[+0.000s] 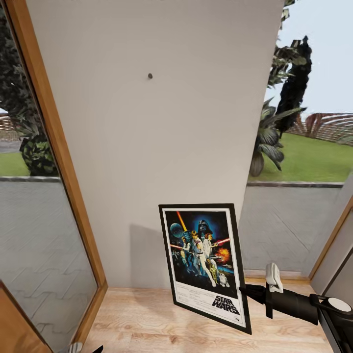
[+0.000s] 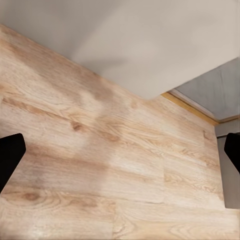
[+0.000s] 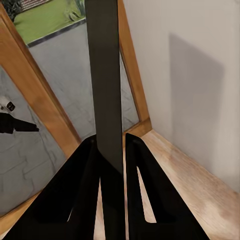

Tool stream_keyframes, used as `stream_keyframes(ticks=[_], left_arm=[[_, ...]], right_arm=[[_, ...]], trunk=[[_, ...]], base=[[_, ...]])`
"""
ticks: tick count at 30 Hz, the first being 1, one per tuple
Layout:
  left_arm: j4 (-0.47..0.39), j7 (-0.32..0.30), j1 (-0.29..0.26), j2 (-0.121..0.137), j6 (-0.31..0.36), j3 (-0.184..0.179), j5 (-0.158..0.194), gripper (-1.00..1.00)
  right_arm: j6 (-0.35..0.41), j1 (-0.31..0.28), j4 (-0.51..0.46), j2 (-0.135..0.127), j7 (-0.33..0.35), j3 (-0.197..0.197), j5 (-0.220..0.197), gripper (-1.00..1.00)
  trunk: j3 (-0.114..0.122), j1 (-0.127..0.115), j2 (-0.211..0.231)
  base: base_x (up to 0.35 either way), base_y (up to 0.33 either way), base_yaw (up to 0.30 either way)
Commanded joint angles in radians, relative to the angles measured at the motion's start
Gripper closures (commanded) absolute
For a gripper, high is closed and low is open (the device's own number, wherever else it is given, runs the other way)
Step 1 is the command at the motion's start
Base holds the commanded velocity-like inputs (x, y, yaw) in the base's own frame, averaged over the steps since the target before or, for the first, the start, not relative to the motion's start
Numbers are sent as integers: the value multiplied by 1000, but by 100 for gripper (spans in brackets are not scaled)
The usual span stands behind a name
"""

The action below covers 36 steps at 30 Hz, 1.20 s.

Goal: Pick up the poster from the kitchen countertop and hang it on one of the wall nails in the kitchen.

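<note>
Dark-blue and crowded with colourful figures, the upright rectangular Star Wars poster (image 1: 205,262) with its white border and thin black frame hangs in the air low before the plain light-grey wall (image 1: 162,147), tilted slightly and clear of the pale wooden plank floor (image 1: 147,318). The right tool (image 1: 252,293) pinches its right edge; in the right wrist view the two black fingers (image 3: 137,175) press close on either side of the poster's thin dark edge (image 3: 106,80). High above the poster, well apart from it, a tiny dark nail head (image 1: 150,76) sits on the wall. Wooden-framed glass panes (image 1: 44,220) flank the wall on both sides, with grey paving, lawn and dark-leaved plants (image 1: 279,108) beyond. The left tool (image 2: 120,160) hangs over bare floor near the wall's foot, its black fingertips (image 2: 10,155) spread wide with nothing between them.
</note>
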Motion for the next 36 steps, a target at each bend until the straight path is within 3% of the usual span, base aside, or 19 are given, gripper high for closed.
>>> stream_keyframes(ticks=[1,22,36], left_arm=[[0,-1,-1,1,-6,-9,6,-100],[0,-2,-1,0,-6,-11,5,-100],[0,-2,-1,1,-6,-12,5,-100]], right_arm=[[14,-1,0,0,6,-1,-2,100],[14,-1,-1,0,8,-1,-2,100],[14,-1,-1,0,8,-1,-2,100]], trunk=[[1,-4,6],[67,-84,153],[67,-84,153]], base=[[0,0,0],[0,0,0],[0,0,0]])
